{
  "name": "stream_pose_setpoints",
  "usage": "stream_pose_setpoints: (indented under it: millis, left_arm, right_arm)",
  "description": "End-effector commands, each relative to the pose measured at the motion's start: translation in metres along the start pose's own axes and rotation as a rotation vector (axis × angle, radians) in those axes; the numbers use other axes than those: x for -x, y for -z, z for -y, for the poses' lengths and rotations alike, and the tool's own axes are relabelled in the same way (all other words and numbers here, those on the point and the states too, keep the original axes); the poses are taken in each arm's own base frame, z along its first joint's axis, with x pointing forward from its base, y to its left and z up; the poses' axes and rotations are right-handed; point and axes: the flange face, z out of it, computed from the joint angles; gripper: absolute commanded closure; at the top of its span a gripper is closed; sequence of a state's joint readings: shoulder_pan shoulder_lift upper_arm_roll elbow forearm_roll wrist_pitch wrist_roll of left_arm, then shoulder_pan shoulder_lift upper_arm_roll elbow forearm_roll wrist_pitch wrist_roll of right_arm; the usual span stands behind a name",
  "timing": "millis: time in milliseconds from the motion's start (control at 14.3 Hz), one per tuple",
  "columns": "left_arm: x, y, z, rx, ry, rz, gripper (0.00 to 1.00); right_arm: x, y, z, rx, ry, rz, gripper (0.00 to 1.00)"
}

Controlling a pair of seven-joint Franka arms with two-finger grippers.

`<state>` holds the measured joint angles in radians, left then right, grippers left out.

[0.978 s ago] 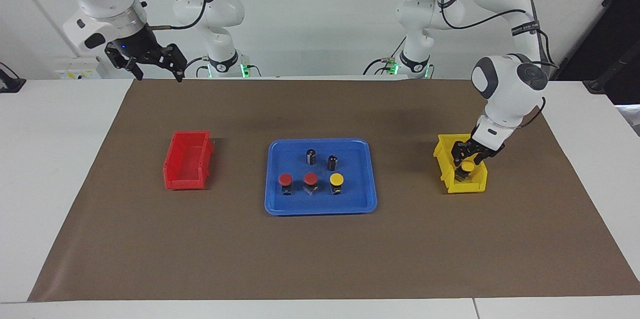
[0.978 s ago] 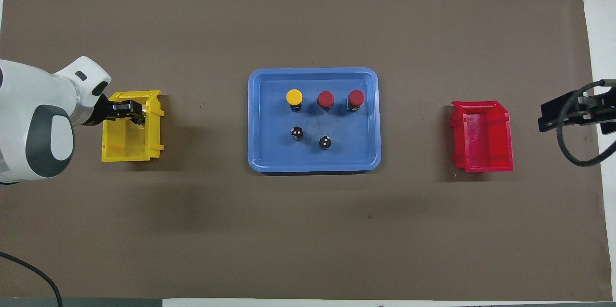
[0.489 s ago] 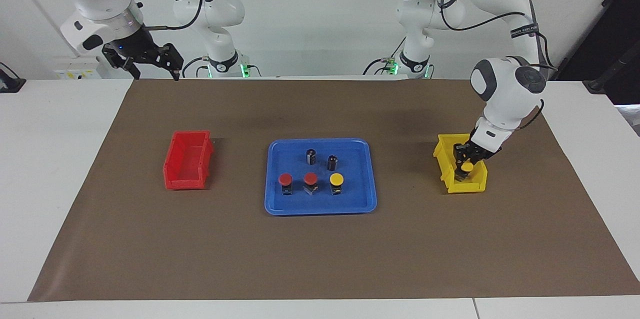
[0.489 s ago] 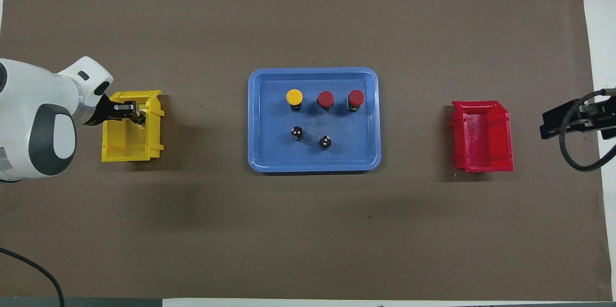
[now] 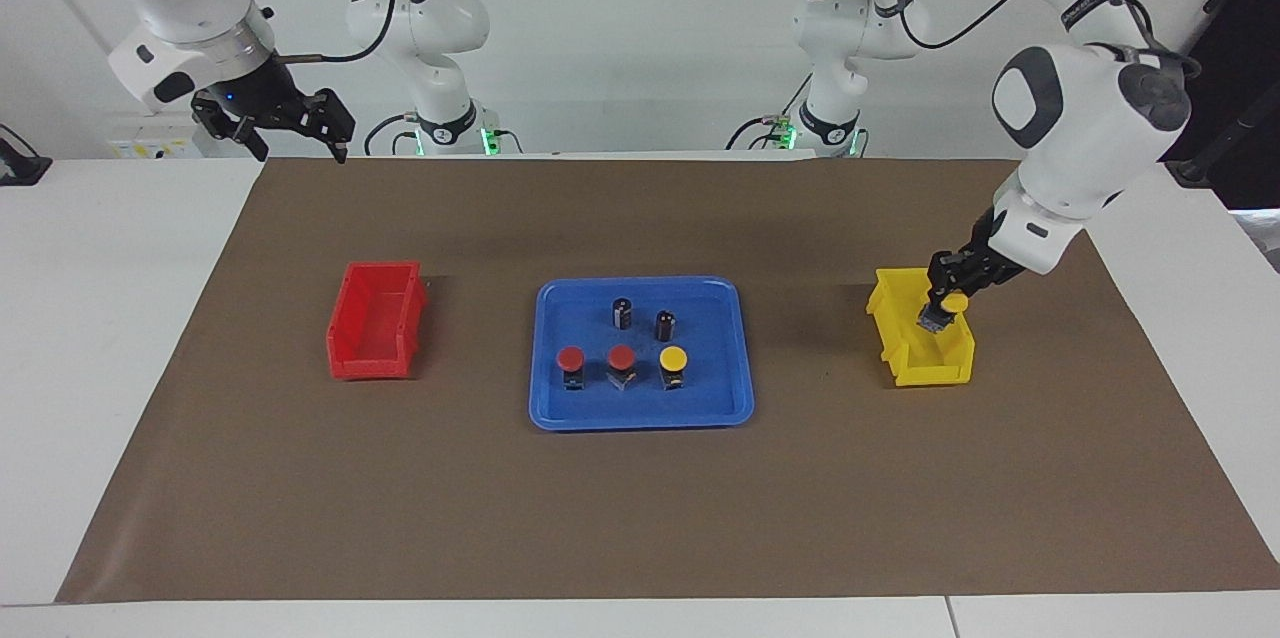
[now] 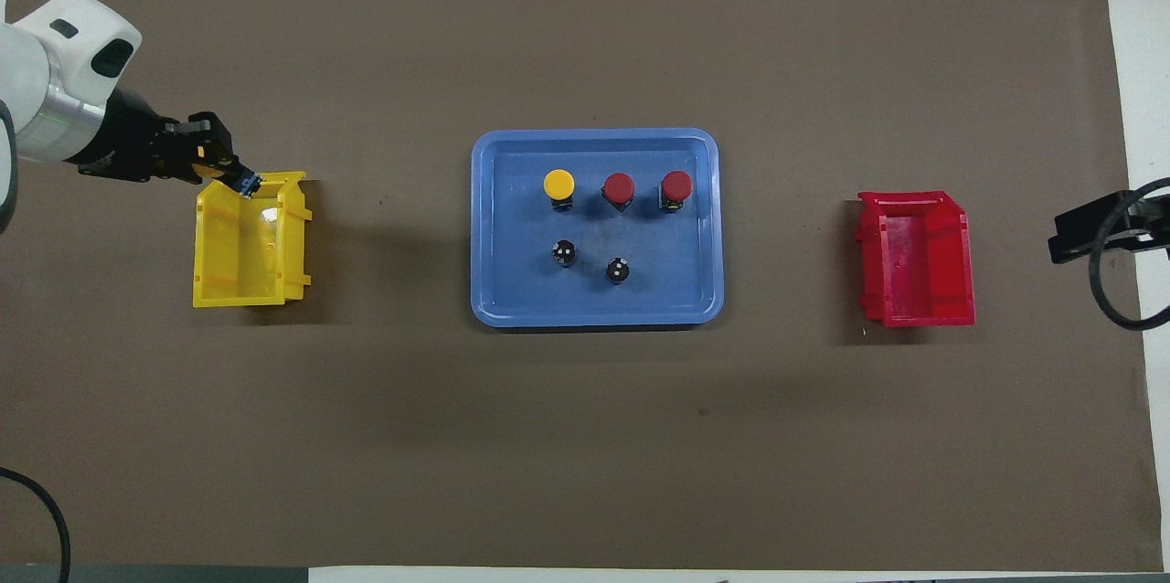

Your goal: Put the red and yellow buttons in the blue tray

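Observation:
The blue tray [image 5: 641, 416] [image 6: 594, 316] lies mid-table. In it stand two red buttons [image 5: 570, 359] [image 5: 621, 358] [image 6: 618, 188] [image 6: 676, 185] and one yellow button [image 5: 673, 358] [image 6: 558, 185] in a row. My left gripper [image 5: 940, 296] [image 6: 224, 170] is shut on the second yellow button [image 5: 956, 302] [image 6: 247, 184] and holds it tilted in the air, just over the yellow bin [image 5: 925, 368] [image 6: 239, 291]. My right gripper [image 5: 290, 128] is open and empty, waiting high over the table edge at the right arm's end; only part of it shows in the overhead view [image 6: 1101, 231].
Two dark capless cylinders [image 5: 622, 312] [image 5: 665, 324] [image 6: 565, 252] [image 6: 619, 270] stand in the tray, nearer to the robots than the buttons. A small red bin [image 5: 375, 318] [image 6: 914, 259] stands toward the right arm's end. Brown paper covers the table.
My left gripper has risen out of the yellow bin with the yellow button in it. My right gripper has drawn back a little toward its end of the table.

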<state>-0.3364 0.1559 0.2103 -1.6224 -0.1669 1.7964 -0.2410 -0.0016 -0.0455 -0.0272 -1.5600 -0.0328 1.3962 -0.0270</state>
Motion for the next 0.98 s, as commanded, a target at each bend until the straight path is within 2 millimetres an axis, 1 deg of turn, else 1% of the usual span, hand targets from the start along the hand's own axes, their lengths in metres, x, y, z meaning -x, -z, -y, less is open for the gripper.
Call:
stream_pose_setpoints:
  millis: [0,140,210,279,349,419,489,698,768,838,908]
  left_arm:
    - [0.005,-0.022,-0.091,0.010,0.075,-0.025,0.98]
    - [0.021,-0.050,-0.144,0.031,0.087,-0.018,0.98]
    - [0.027,-0.061,-0.163,0.032,0.095,-0.023,0.98]
    - [0.032,-0.074,-0.181,0.035,0.107,-0.034,0.98]
    - [0.033,-0.087,-0.193,0.036,0.110,-0.041,0.98]
    - [0.036,-0.110,-0.206,0.021,0.110,-0.035,0.99]
    - [0.040,-0.126,-0.218,0.011,0.113,-0.029,0.98]
    - [0.046,-0.166,-0.236,-0.013,0.098,-0.024,0.98]
    - [0.045,-0.174,-0.237,-0.014,0.102,-0.026,0.99]
    - [0.047,-0.176,-0.241,-0.011,0.100,-0.031,0.98]
    - [0.046,-0.177,-0.242,0.003,0.100,-0.048,0.98]
  right_arm:
    - [0.002,0.003,-0.004,0.014,0.036,-0.039,0.00]
    - [0.001,0.005,-0.004,0.014,0.034,-0.049,0.00]
    - [0.002,0.004,-0.008,0.013,0.029,-0.044,0.00]
    - [0.002,0.003,-0.009,0.012,0.029,-0.037,0.00]
    - [0.002,0.003,-0.009,0.012,0.031,-0.037,0.00]
    - [0.001,0.003,-0.009,0.012,0.029,-0.044,0.00]
    - [0.001,0.004,-0.010,0.012,0.026,-0.048,0.00]
    - [0.000,0.003,-0.011,0.009,0.027,-0.045,0.00]
    - [0.000,0.003,-0.011,0.009,0.025,-0.045,0.00]
    - [0.000,0.002,-0.012,0.009,0.021,-0.044,0.00]
    - [-0.003,-0.002,-0.013,0.007,0.018,-0.038,0.00]
